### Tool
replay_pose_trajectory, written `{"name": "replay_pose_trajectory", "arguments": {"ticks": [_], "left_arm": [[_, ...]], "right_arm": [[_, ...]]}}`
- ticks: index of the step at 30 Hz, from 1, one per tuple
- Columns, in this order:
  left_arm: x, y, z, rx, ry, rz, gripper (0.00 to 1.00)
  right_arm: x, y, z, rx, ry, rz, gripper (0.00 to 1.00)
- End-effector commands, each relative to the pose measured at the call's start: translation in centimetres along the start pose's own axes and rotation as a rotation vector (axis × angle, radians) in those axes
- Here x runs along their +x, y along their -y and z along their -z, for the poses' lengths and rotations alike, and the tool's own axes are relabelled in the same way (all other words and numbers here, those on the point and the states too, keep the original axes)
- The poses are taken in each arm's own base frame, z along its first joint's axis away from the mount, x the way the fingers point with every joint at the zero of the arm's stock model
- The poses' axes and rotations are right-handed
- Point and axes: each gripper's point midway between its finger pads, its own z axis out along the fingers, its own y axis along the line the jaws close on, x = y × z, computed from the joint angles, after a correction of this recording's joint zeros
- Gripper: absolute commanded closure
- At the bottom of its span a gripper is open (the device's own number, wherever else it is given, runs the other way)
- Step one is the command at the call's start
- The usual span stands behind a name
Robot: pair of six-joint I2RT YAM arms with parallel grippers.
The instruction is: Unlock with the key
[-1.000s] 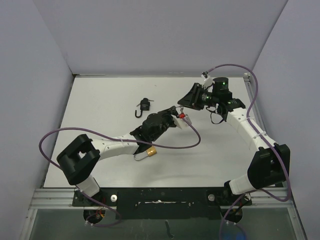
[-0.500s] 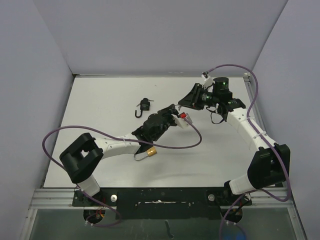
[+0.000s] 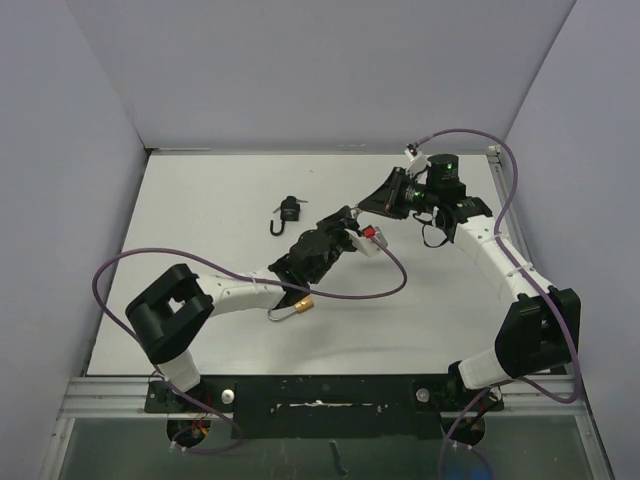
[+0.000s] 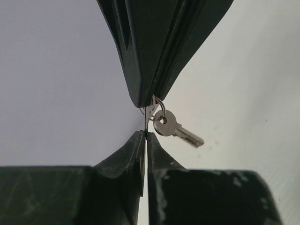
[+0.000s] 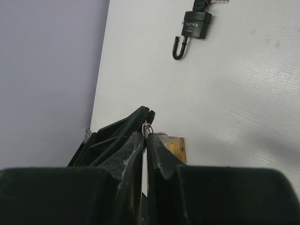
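A small ring of silver keys is held in the air between both grippers. In the left wrist view my left gripper [image 4: 146, 136] is shut on one key, seen edge-on. My right gripper [image 4: 151, 96] is shut on the key ring from above, and a second key [image 4: 177, 130] hangs free. They meet above the table's middle in the top view, left gripper [image 3: 351, 223] and right gripper [image 3: 369, 208]. The brass padlock [image 3: 300, 304] lies on the table beside the left forearm. It also shows in the right wrist view [image 5: 174, 146], behind my right gripper [image 5: 146, 135].
A black padlock [image 3: 289, 211] with an open shackle lies at the back left of centre, also in the right wrist view [image 5: 195, 26]. A red-and-white camera mount sits on the left wrist. The left arm's purple cable [image 3: 350, 292] loops over the table.
The left arm and its cable have shifted slightly to the right. The left gripper stays shut and the right gripper has closed at the keys in about the same place.
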Motion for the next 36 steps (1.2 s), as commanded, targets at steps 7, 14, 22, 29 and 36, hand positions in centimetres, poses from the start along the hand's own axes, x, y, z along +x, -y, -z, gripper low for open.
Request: {"name": "replay_pose_trajectory", "arguments": {"ticks": [7, 14, 22, 29, 36], "left_arm": [[-2.1, -2.4, -0.3, -0.131, 0.055, 0.045, 0.64], [0.1, -2.1, 1.3, -0.128, 0.003, 0.069, 0.31], [4.1, -4.7, 4.1, -0.142, -0.081, 0.285, 0.3], [5.1, -6.5, 5.6, -0.055, -0.106, 0.57, 0.27], [5.0, -6.0, 7.0, 0.114, -0.132, 0.848, 0.26]], "right_arm": [[-2.2, -1.3, 0.8, -0.041, 0.097, 0.0, 1.0], [-3.4, 0.0, 1.8, -0.029, 0.153, -0.027, 1.0], [-3.7, 2.1, 2.9, 0.014, 0.171, 0.006, 1.0], [-3.0, 3.3, 3.0, 0.033, 0.152, 0.106, 1.0], [-2.1, 3.5, 3.0, 0.015, 0.119, 0.184, 1.0]]}}
